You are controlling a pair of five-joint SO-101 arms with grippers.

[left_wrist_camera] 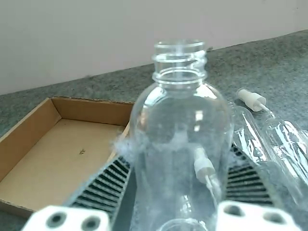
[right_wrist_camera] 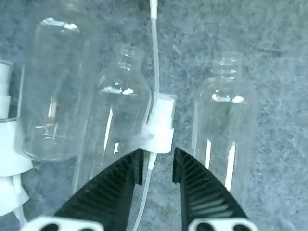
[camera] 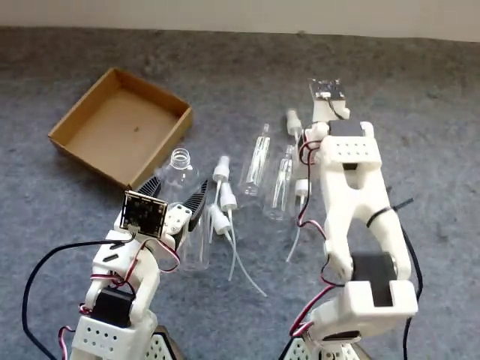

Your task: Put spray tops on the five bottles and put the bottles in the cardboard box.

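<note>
Grey carpeted tabletop [camera: 420, 90]. Left gripper [left_wrist_camera: 179, 161] pinches clear bottle [left_wrist_camera: 178, 96]. Right gripper [right_wrist_camera: 157, 161] slightly spread at spray top [right_wrist_camera: 161, 126].

You are working over a mottled grey table surface [camera: 420, 82]. The cardboard box [camera: 105, 139] is plain brown, with one small dark speck on its floor. The bottle [left_wrist_camera: 178, 125] at the left gripper [camera: 178, 184] is clear and colourless, as are the other bottles [right_wrist_camera: 115, 120]. The spray tops [camera: 227, 199] are white with milky tubes. Your left gripper and right gripper [right_wrist_camera: 157, 154] both have black ribbed fingers [right_wrist_camera: 115, 187] on white arms [camera: 352, 187], strung with red and black wires [camera: 30, 289]. The wall [left_wrist_camera: 96, 33] is off-white.
</note>
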